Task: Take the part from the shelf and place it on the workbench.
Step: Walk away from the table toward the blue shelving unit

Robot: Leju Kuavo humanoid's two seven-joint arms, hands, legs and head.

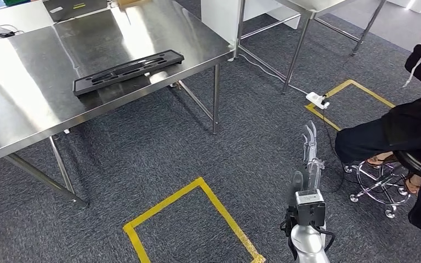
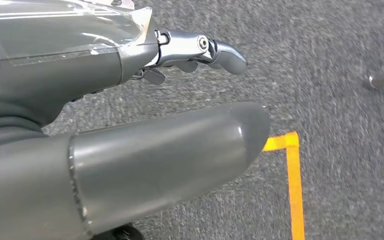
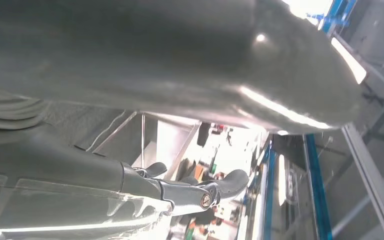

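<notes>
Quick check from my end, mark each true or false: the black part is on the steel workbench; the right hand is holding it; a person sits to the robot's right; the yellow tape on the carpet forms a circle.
1. The black part lies on the steel workbench. True.
2. The right hand holds the part. False: it holds nothing, its fingers apart over the carpet.
3. A person sits on a stool at the robot's right. True.
4. The yellow tape forms a circle. False: straight lines with square corners.
</notes>
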